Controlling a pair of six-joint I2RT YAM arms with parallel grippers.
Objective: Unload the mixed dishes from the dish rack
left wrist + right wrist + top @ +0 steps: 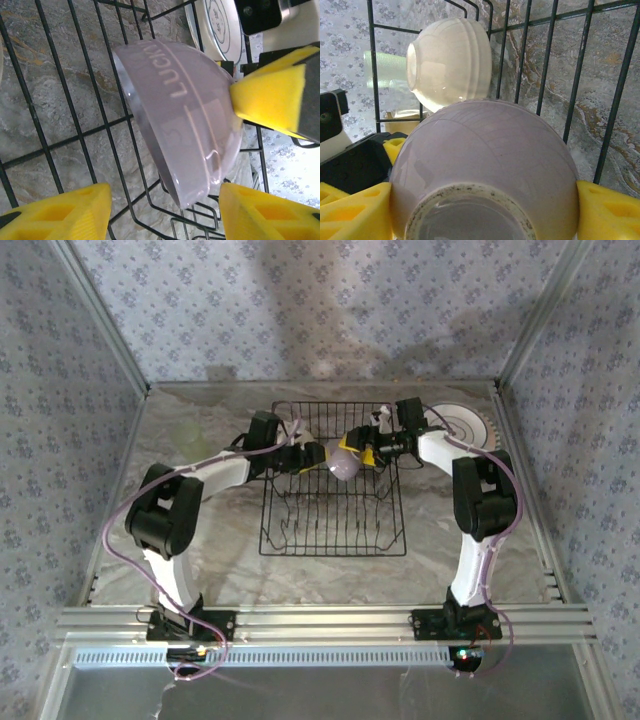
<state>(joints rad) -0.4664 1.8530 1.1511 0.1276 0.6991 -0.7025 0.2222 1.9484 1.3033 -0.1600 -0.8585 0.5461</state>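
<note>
Left claw [162, 196]: reaches into the rack from the left. Its yellow pads [60, 212] stand apart on either side of the bowl's lower rim, with a clear gap on one side, so it is open with nothing clamped.
Dish rack [333, 552]: black wire, in the middle of the marbled table [200, 560], with its long side running from near to far.
Lilac bowl [175, 115], place: over the far half of the rack, between the two claws.
Lilac bowl, axis: it is tipped over with its axis slanting. The mouth faces mostly down towards the rack and the foot ring faces the right wrist.
Right claw [485, 220]: comes in from the right, with a pad pressed against each side of the bowl near its foot. It is gripping the lilac bowl.
Plate [465, 425]: on the table to the right of the rack, at the far corner, partly behind the right arm.
Hard to make out: I cannot tell whether the bowl's rim touches the wires. The cream bowl [451, 60] lies on its side at the rack's wall, and I cannot tell whether it is inside or outside. Beside it is a blurred pale green cylinder [385, 70].
View against view: the left wrist view shows raised lettering, LUCKY, on the bowl's wall. The right wrist view shows its speckled foot ring. The top view shows both arms meeting at the bowl.
</note>
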